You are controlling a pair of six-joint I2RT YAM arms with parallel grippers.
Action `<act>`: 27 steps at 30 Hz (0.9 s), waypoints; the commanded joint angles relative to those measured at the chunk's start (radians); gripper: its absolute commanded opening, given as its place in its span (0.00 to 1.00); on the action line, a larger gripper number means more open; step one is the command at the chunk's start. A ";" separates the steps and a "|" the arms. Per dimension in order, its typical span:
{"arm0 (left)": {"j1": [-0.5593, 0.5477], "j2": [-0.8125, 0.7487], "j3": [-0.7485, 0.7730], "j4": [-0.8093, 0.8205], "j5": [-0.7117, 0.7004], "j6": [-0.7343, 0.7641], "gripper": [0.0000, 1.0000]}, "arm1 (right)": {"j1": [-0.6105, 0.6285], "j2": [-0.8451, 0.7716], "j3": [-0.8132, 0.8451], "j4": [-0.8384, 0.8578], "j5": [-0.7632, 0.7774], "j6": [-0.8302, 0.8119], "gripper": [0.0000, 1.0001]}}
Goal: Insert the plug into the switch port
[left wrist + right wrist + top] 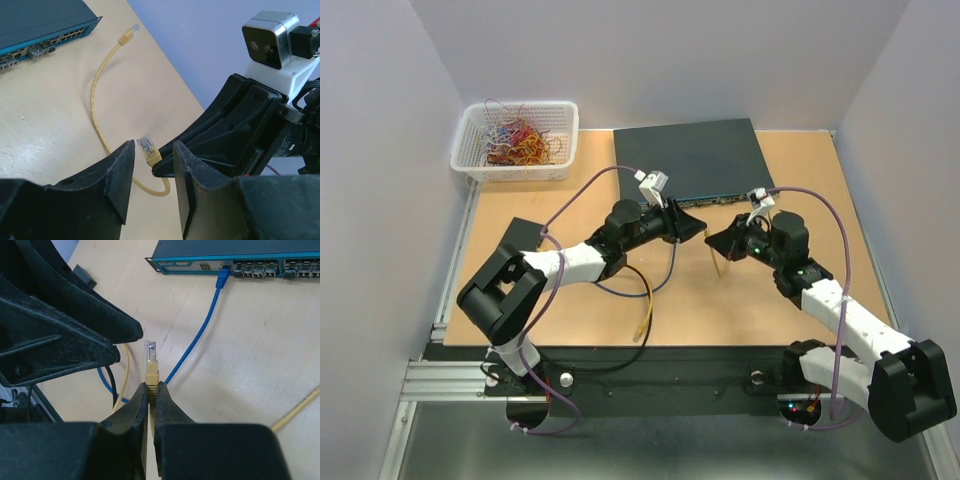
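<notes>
I am clamping my right gripper [151,388] on the yellow plug [150,354], its long axis pointing straight out from my jaws; the switch [235,262] is lying well ahead, ports facing me, while my left gripper [152,152] is gaping open just beside the plug

The left arm [575,262] and right arm [850,315], mounted at the near edge of the table [820,200], have white links and bulky black joint housings. A purple cable [582,185] loops along each. The left gripper [152,155] and right gripper [151,389] have matte black, scuffed wedge fingers. A white camera bracket [653,184] tops each wrist.
</notes>
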 commanded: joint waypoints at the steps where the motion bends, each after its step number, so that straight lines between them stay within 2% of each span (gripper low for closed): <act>1: -0.012 0.015 0.046 0.077 0.004 -0.018 0.47 | 0.015 -0.009 0.000 0.056 0.021 -0.020 0.00; 9: -0.034 0.058 0.076 0.065 -0.010 -0.021 0.47 | 0.031 -0.014 0.003 0.055 0.034 -0.023 0.00; 12: -0.040 0.065 0.087 0.062 -0.018 -0.021 0.44 | 0.035 -0.012 0.002 0.055 0.036 -0.025 0.01; 13: -0.041 0.065 0.089 0.062 -0.018 -0.021 0.34 | 0.035 -0.012 0.003 0.055 0.037 -0.023 0.00; 16: -0.045 0.070 0.093 0.059 -0.030 -0.021 0.19 | 0.040 -0.015 0.002 0.055 0.037 -0.025 0.00; 18: -0.045 0.068 0.092 0.059 -0.038 -0.020 0.12 | 0.040 -0.015 0.002 0.053 0.036 -0.028 0.00; 19: -0.045 0.070 0.092 0.057 -0.041 -0.018 0.03 | 0.040 -0.015 0.002 0.053 0.037 -0.026 0.00; 21: -0.045 0.068 0.087 0.059 -0.043 -0.009 0.00 | 0.041 -0.017 0.003 0.055 0.036 -0.022 0.01; 22: -0.045 0.067 0.083 0.063 -0.039 -0.002 0.00 | 0.041 -0.021 0.003 0.053 0.037 -0.019 0.09; 23: -0.043 0.065 0.078 0.089 -0.035 0.006 0.00 | 0.041 -0.027 0.006 0.056 0.036 -0.016 0.24; 24: -0.040 0.062 0.060 0.114 -0.009 0.011 0.00 | 0.041 -0.038 0.008 0.055 0.033 0.003 0.55; 25: -0.031 0.062 0.047 0.147 0.020 0.012 0.00 | 0.041 -0.053 0.007 0.056 0.036 0.009 0.64; 26: -0.020 0.064 0.035 0.253 0.061 -0.015 0.00 | 0.041 -0.087 0.010 0.058 0.042 0.021 0.72; 27: 0.013 0.076 0.008 0.323 0.165 -0.043 0.00 | 0.041 -0.104 0.014 0.062 0.034 0.027 0.83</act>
